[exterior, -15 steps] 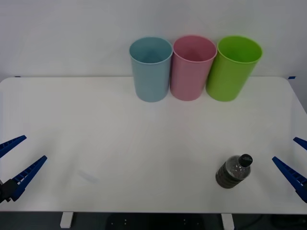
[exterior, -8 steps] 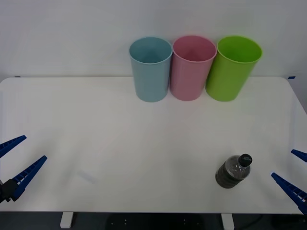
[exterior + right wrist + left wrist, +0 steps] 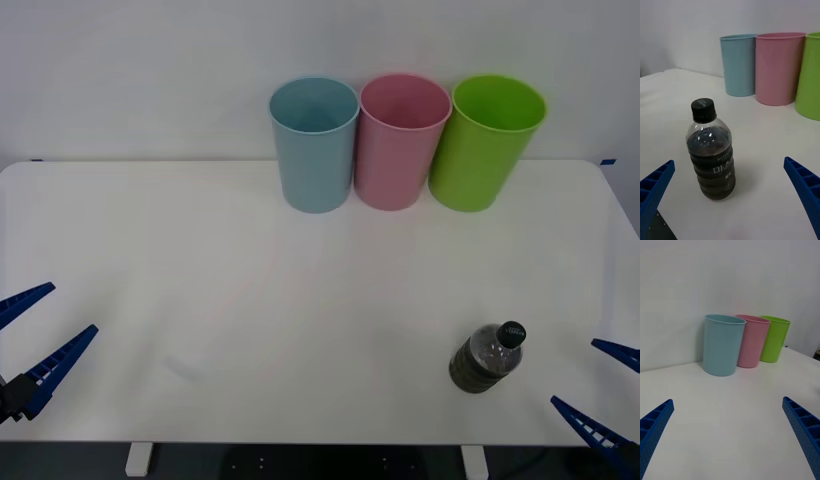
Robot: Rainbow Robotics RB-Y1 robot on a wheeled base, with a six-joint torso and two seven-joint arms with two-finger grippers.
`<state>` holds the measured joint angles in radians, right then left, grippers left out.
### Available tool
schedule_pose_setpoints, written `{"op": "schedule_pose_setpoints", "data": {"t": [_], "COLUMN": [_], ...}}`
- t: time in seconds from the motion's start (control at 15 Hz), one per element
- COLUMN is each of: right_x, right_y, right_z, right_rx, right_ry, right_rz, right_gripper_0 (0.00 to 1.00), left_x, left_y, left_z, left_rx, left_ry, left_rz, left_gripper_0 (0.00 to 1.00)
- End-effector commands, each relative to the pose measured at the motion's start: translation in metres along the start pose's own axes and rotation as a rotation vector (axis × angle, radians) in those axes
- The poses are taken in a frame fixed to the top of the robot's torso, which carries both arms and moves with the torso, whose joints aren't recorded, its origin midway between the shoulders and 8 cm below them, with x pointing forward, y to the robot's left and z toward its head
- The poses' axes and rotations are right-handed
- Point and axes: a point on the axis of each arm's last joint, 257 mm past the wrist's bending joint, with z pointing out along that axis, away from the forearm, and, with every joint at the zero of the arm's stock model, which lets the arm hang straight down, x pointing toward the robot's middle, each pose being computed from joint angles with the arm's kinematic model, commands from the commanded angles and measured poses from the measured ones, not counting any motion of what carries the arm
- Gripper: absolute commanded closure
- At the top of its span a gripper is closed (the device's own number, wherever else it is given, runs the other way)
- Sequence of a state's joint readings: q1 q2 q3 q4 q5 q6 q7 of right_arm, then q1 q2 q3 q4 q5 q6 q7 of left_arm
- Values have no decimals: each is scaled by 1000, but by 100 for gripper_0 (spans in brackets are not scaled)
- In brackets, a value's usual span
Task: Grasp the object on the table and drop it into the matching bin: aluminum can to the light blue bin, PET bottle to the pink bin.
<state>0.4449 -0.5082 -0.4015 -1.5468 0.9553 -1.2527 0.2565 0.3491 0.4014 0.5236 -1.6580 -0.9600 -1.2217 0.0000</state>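
Bottle and gripper share the near right corner of the white table [image 3: 250, 290]: the PET bottle [image 3: 486, 359], dark brown with a black screw cap, stands upright just inward of the right gripper [image 3: 600, 392], whose 2 blue ribbed fingers are spread wide and apart from it. In the right wrist view the bottle [image 3: 712, 150] stands ahead of the fingers, nearer one of them than the other, touching neither. At the near left edge the left gripper [image 3: 28, 335] hangs with its fingers also spread wide, holding nothing. Well beyond the bottle, at the table's far edge against the wall, 3 tall tapered bins stand in a tight row: the light blue bin [image 3: 315, 145] on the left, the pink bin [image 3: 400, 142] in the middle, a lime green bin [image 3: 486, 143] on the right.
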Motion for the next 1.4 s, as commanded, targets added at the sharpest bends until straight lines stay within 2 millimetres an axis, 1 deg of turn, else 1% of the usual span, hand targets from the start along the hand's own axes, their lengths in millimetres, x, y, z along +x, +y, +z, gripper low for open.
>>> {"op": "schedule_pose_setpoints", "data": {"t": [0.07, 0.33, 0.6, 0.73, 0.93, 1.07, 1.4], "right_x": [16, 40, 52, 56, 57, 61, 60], "right_y": [5, 10, 15, 15, 18, 24, 27], "right_z": [3, 18, 39, 50, 67, 78, 108], "right_rx": [-18, -44, -43, -29, -20, -23, -19], "right_ry": [25, 47, 45, 44, 32, 34, 26], "right_rz": [17, 26, 9, -2, -11, 2, -7], "right_gripper_0": [0, 0, 0, 0, 0, 0, 0], "left_x": [0, 0, 0, 0, 0, 0, 0], "left_y": [0, 0, 0, 0, 0, 0, 0], "left_z": [0, 0, 0, 0, 0, 0, 0], "left_rx": [0, 0, 0, 0, 0, 0, 0], "left_ry": [0, 0, 0, 0, 0, 0, 0], "left_rz": [0, 0, 0, 0, 0, 0, 0], "left_gripper_0": [0, 0, 0, 0, 0, 0, 0]}}
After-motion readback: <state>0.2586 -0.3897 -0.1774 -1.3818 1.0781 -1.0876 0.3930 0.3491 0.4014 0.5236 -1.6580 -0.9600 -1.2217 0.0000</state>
